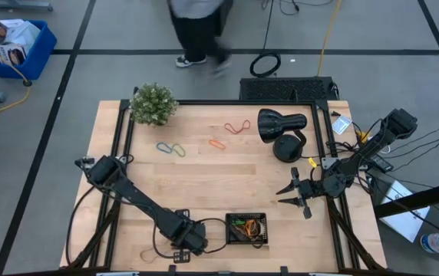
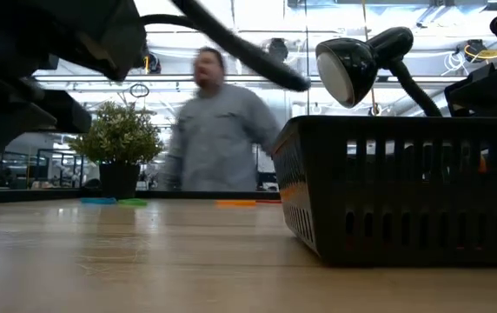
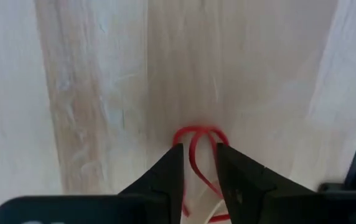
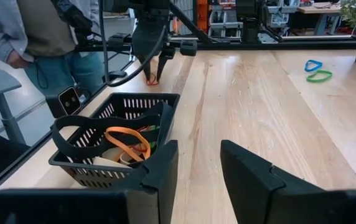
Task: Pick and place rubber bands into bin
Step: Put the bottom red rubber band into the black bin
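potted plant [image 1: 153, 104], black lamp [image 1: 280, 126], person [image 2: 214, 122]

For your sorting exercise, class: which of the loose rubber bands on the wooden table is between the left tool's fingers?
The thin red rubber band, near the table's front edge beside the black bin. The blue, green, orange and other red bands lie far off, untouched.

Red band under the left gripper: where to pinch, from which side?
Pinch the red rubber band where its strands cross, between the left gripper's fingers, coming straight down from above. It lies flat and floppy on the table, so no side approach gets under it. The bin sits right beside it.
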